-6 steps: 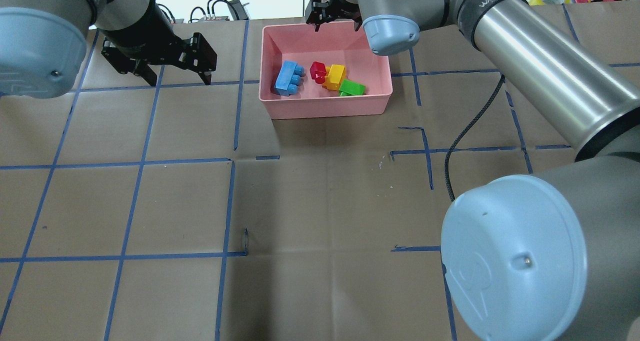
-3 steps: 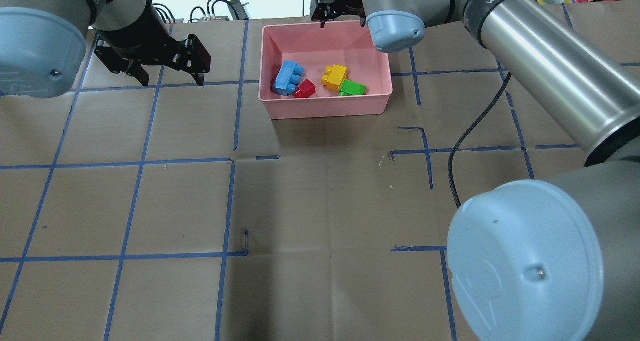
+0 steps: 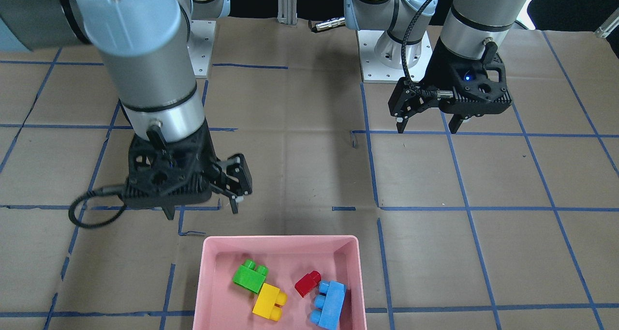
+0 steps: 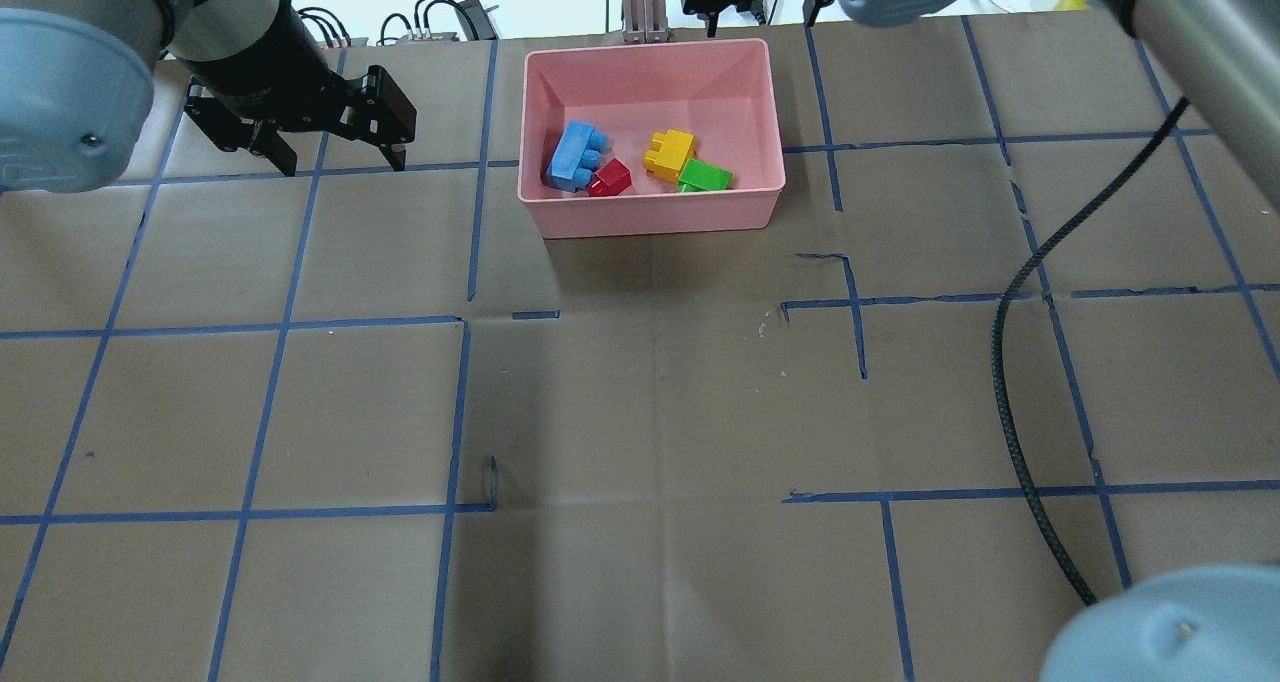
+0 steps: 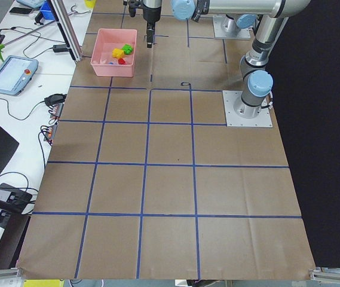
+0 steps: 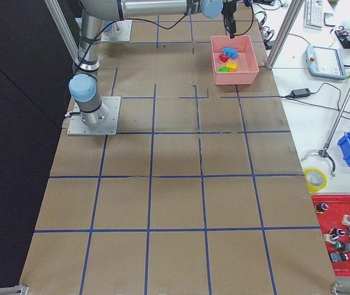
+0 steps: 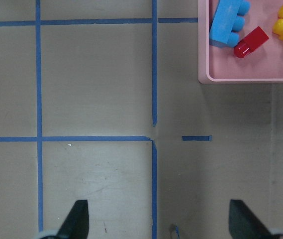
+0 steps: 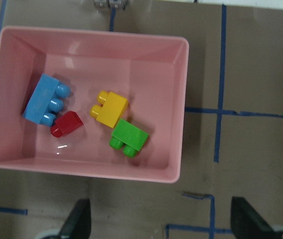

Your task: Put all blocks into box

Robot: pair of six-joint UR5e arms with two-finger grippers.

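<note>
The pink box (image 4: 650, 217) stands at the far middle of the table. In it lie the light blue block (image 4: 572, 157), the red block (image 4: 610, 178) touching it, the yellow block (image 4: 668, 152) and the green block (image 4: 705, 175). The right wrist view shows the box (image 8: 178, 99) with blue (image 8: 44, 99), red (image 8: 67, 124), yellow (image 8: 110, 108) and green (image 8: 129, 137). My right gripper (image 4: 760, 17) is open and empty, high beside the box's far right corner. My left gripper (image 4: 343, 162) is open and empty, left of the box.
A black cable (image 4: 1010, 362) hangs from my right arm over the table's right part. An aluminium post (image 4: 637, 2) stands just behind the box. Blue tape lines grid the brown table cover. The arm bases (image 3: 387, 44) are at the robot's side.
The red block went from beside the yellow block to rest against the blue block. My right gripper rose and moved right, away from the box's far rim. My left gripper shifted slightly left.
</note>
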